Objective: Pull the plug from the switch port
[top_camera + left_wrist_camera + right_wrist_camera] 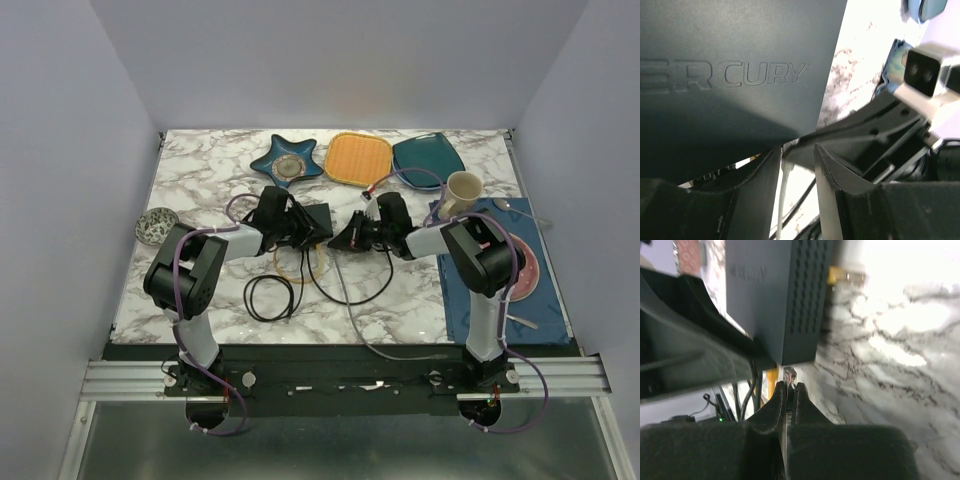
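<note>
Switch, a flat matte black box, lies near the middle of a marble table, between the two grippers. The right gripper sits just below one corner of the box. Its jaws are pressed together on a small pale plug, whose tip pokes out past the fingertips, right beside the box's vented side. The left gripper meets the switch from the other side with its jaws apart. Bare table and a pale cable show in the gap. The lettered top of the box fills that wrist view, and whether the left fingers touch the box cannot be made out.

From overhead the left gripper covers part of the switch, and its sockets are hidden. A yellow plug shows by the box's far end. A yellow cable and a black cable loop on the near side. A star-shaped dish, orange plate, teal plate, cup and blue mat sit further off.
</note>
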